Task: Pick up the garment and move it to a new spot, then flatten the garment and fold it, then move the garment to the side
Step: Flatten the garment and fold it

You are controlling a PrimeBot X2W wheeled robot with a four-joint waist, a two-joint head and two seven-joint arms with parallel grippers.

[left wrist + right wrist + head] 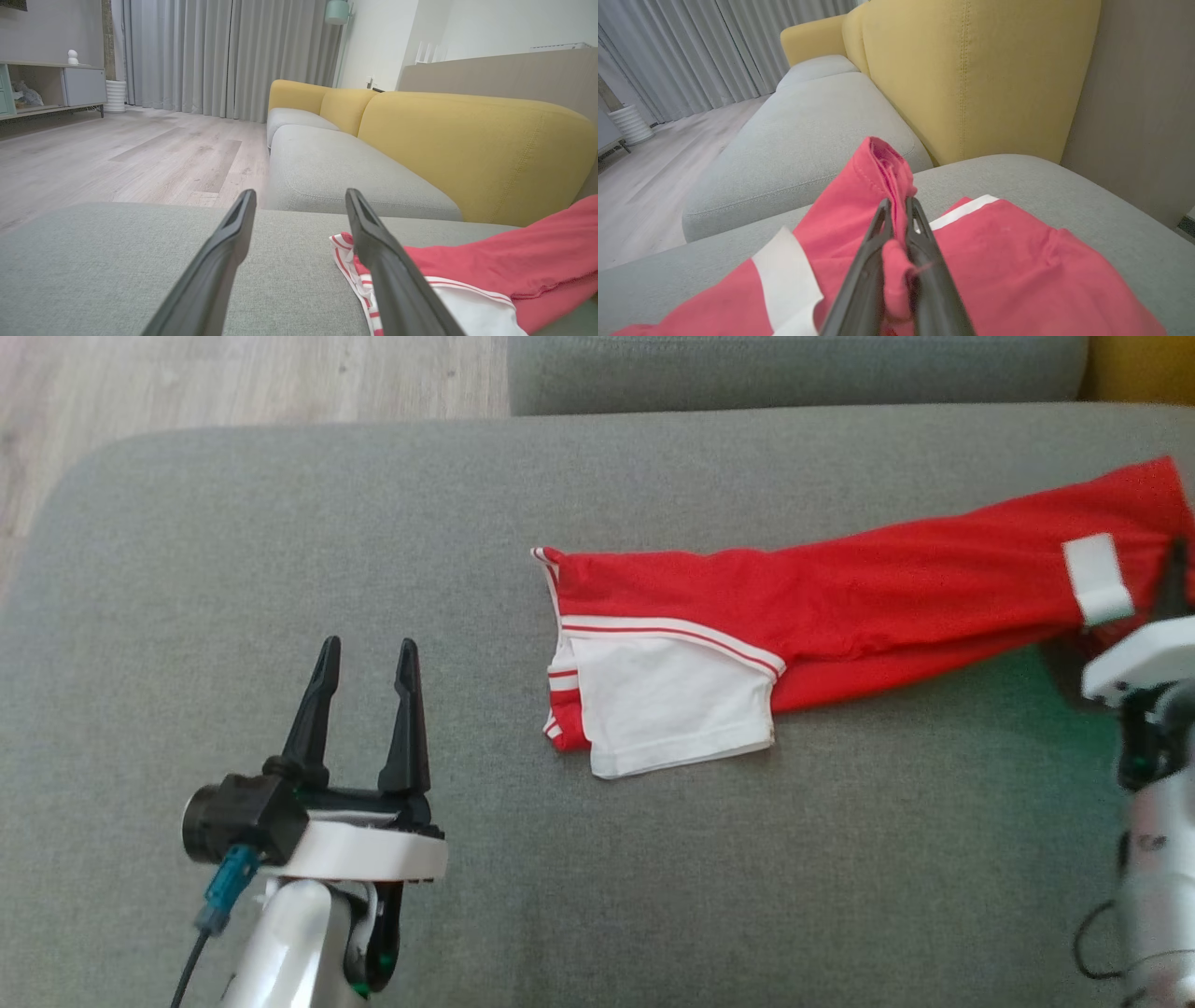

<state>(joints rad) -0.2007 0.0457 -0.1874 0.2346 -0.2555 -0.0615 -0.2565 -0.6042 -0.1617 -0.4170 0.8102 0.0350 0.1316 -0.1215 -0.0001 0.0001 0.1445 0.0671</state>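
- The right wrist view shows me the right end effector [898, 201] clenched on a raised fold of the red-and-white garment [840, 607]; the head view blurs this grip.
- The left wrist view shows the yellow backrest [467, 149], grey curtains [224, 56] and wooden floor [117, 154] beyond the grey seat cushion [280, 541].
- The garment lies stretched across the cushion's right half. My left end effector [368, 644], released, hovers over the cushion's left half, apart from the garment.

Matt red cloth garment [868, 588] on coarse grey woven cushion [280, 523]
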